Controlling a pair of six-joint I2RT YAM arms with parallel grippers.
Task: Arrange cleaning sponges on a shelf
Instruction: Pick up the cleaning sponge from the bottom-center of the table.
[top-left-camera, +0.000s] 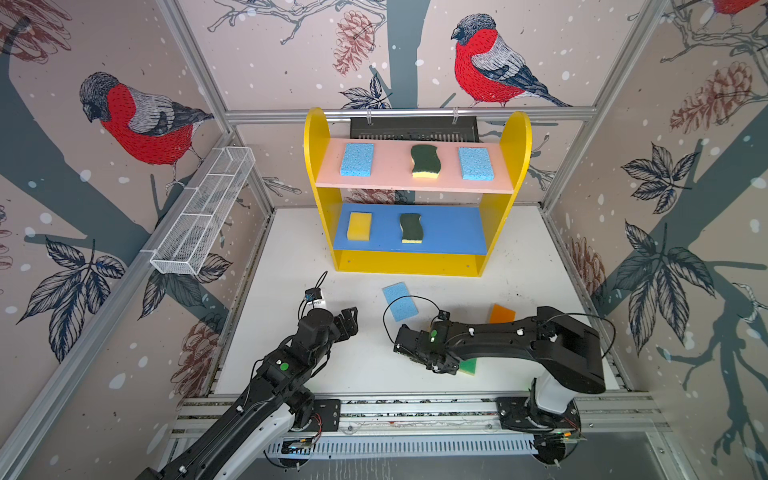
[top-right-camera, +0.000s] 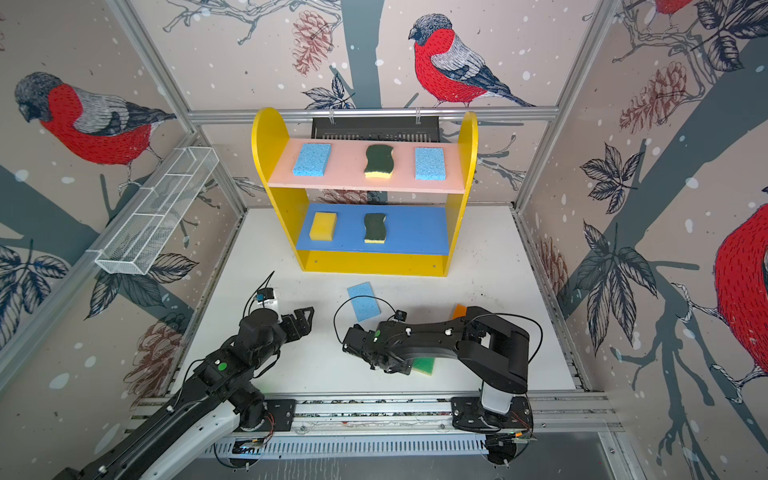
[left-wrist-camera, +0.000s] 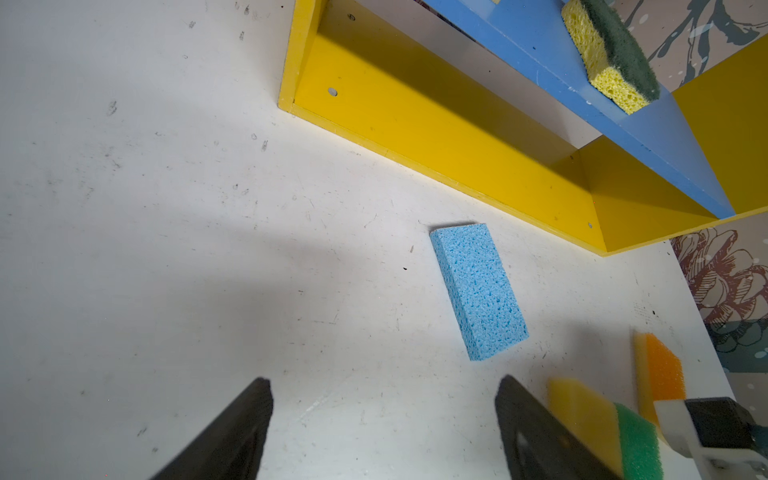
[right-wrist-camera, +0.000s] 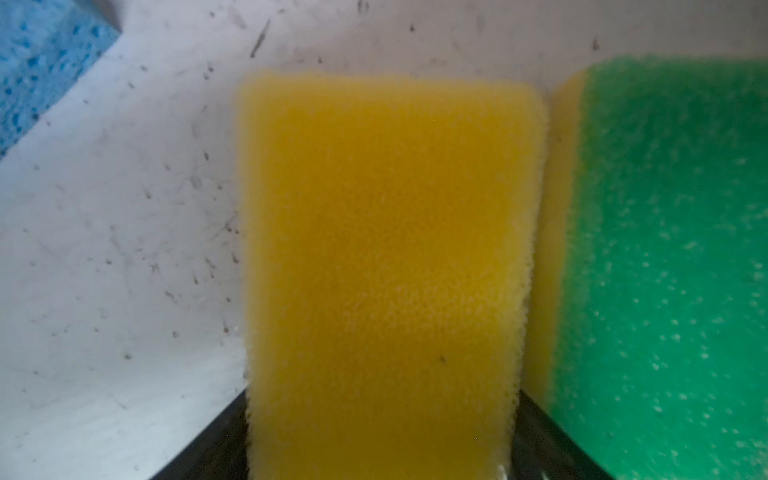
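Nearest, two black robot arms reach over a white counter (top-left-camera: 365, 374). The left gripper (left-wrist-camera: 382, 386) hangs open and empty above bare counter. The right gripper (right-wrist-camera: 380, 403), low over the counter, has a yellow sponge (right-wrist-camera: 386, 228) between its wide-set jaws. The foam looks unsqueezed there, so it seems not yet gripped. Just right of it lies a green sponge (top-left-camera: 468, 367). Farther on, an orange sponge (top-left-camera: 502, 313) lies to the right and a light blue sponge (top-left-camera: 400, 301) near the middle, both short of the shelf (top-left-camera: 407, 264) at the far side. Its blue middle board (top-left-camera: 453, 232) carries a second yellow sponge (top-left-camera: 359, 226) on the left and a dark green wavy sponge (top-left-camera: 410, 228) near the middle. Its pink top board (top-left-camera: 390, 174) holds a far-left blue sponge (top-left-camera: 356, 160), a second wavy sponge (top-left-camera: 424, 161) in the middle and a far-right blue sponge (top-left-camera: 476, 163). Five sponges appear shelved and four are left to place. The visible part of the bottom level shows none.
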